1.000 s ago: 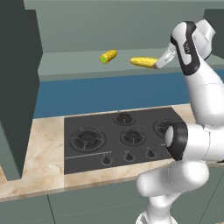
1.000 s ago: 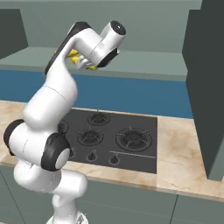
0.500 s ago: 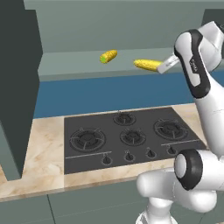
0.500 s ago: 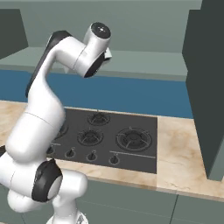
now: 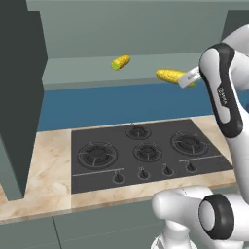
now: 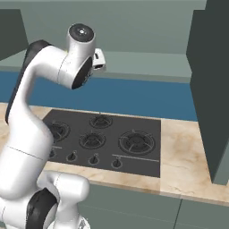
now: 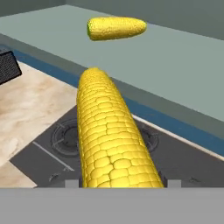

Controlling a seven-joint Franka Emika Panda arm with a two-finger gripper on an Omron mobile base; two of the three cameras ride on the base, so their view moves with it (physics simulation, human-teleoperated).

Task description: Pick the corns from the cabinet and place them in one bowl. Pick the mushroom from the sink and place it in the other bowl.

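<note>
Above the stove (image 5: 141, 155) | claw (image 5: 187, 79) grips corn cob (image 5: 171, 75)

Black four-burner hob (image 5: 141, 151) set in beige marble counter (image 5: 46, 165); blue backsplash (image 5: 97, 104); grey-green drawers (image 6: 134, 208) below.

Bumpy yellow corns (image 7: 113, 144), grey-green cabinet (image 5: 146, 65) shelf, black hob (image 5: 141, 153).

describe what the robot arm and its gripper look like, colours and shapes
The arm is glossy white, built of thick rounded tube-like links with dark grey to black bands and round caps at the joints. One link carries small light lettering down its black band, too small to read. The gripper is a pale grey-white blocky piece at the arm's end. No cables show.
</note>
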